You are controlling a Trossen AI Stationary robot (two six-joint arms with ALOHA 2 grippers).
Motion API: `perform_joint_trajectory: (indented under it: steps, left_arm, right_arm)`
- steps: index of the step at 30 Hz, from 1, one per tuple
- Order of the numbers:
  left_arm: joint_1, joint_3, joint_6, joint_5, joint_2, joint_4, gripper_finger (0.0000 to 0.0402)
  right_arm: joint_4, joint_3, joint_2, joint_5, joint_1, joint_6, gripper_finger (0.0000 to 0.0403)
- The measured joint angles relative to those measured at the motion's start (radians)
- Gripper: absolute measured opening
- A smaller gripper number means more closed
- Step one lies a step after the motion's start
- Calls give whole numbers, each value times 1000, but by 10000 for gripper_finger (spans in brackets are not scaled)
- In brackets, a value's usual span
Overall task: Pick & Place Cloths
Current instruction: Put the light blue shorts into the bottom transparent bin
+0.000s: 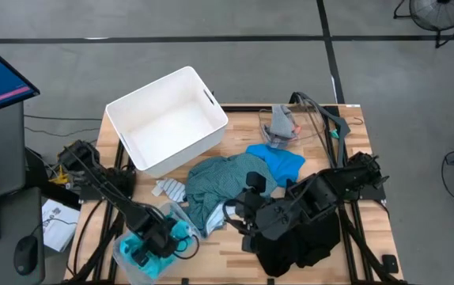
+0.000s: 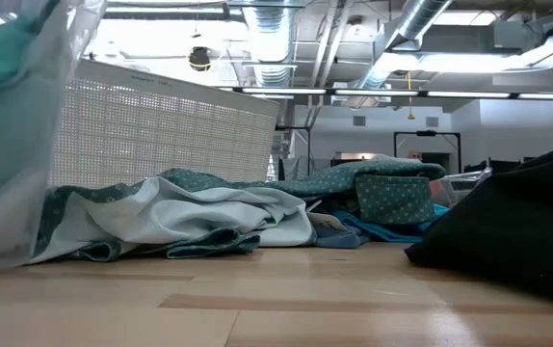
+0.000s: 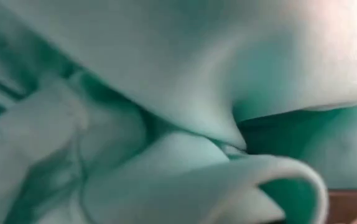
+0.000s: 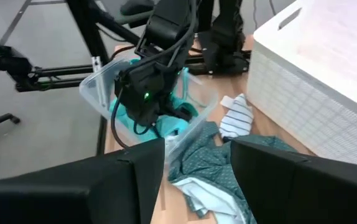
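Left hand (image 1: 149,252) down inside the clear tub (image 1: 124,255), pinched together on the turquoise shirt (image 1: 181,230). Right hand (image 4: 196,163) parted, hovering directly above the teal-grey shirt (image 1: 221,182), farther from it than the left.

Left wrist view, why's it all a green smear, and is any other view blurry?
Left wrist view: the camera sits pressed against the turquoise cloth, too close to focus. Low view: the clear tub beside the lens is blurred. High view: sharp and evenly lit.
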Motion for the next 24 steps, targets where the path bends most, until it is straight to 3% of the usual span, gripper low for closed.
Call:
perform_joint_trajectory:
  steps: [4,9,17,20,24]
  left_arm:
    - [4,-90,8,60,-52,74,32]
    - [27,-85,-138,148,-218,32,102]
    - [0,-46,-227,59,-506,-43,232]
    - [-16,-30,-307,33,-558,-57,254]
    - [-9,61,-369,1,-613,-45,251]
  right_arm:
    - [-6,0,0,2,-1,-11,179]
    - [-6,0,0,1,-13,-11,202]
    - [-5,0,0,-5,-23,-23,248]
    - [10,0,0,-20,-31,-26,249]
    - [26,0,0,-69,-46,-26,249]
